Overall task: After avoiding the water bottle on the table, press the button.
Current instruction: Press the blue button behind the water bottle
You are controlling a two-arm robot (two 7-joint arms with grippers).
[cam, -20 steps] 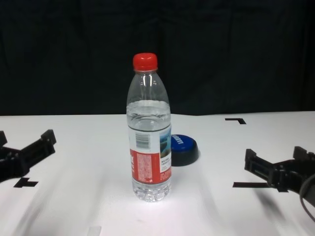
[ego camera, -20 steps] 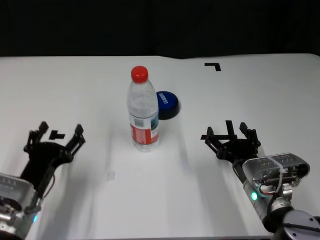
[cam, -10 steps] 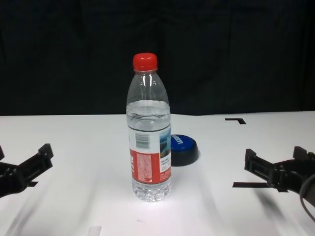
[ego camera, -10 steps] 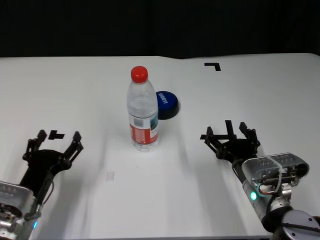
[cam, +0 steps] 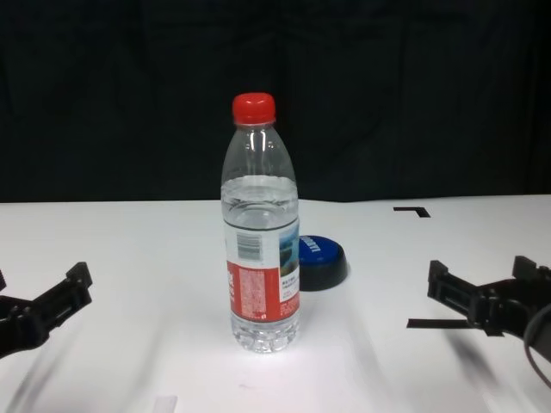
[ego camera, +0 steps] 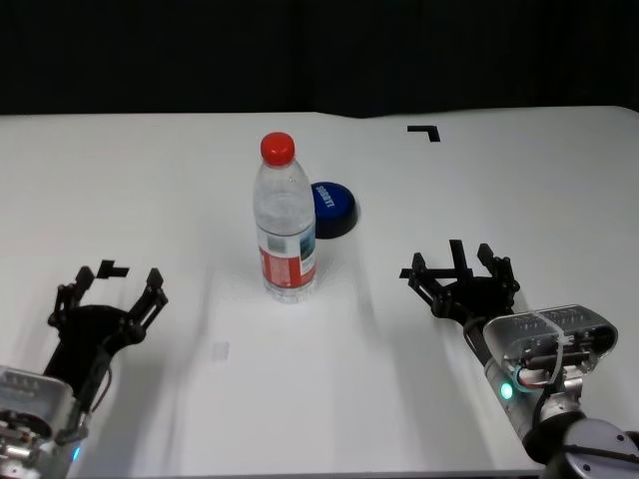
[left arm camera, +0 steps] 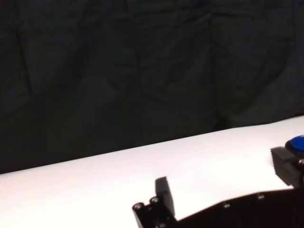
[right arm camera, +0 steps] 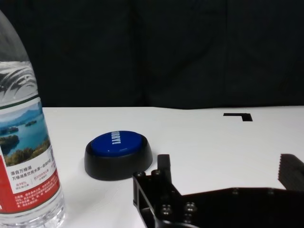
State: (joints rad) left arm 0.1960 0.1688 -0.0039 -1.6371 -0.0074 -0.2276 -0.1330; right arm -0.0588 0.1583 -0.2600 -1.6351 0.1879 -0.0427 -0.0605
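The water bottle (ego camera: 287,239), clear with a red cap, stands upright mid-table; it also shows in the chest view (cam: 263,258) and right wrist view (right arm camera: 23,156). The blue button (ego camera: 333,207) sits just behind it to the right, partly hidden in the chest view (cam: 320,261) and plain in the right wrist view (right arm camera: 117,152). My left gripper (ego camera: 108,291) is open and empty near the front left, well away from the bottle. My right gripper (ego camera: 459,274) is open and empty at the front right, nearer me than the button (right arm camera: 225,175).
The white table (ego camera: 200,170) carries a black corner tape mark (ego camera: 426,131) at the back right, a black mark (ego camera: 112,267) by my left gripper, and a small pale tape piece (ego camera: 222,350) in front. A dark curtain stands behind the far edge.
My left gripper has moved a little lower. The right gripper, the bottle and the button have not moved.
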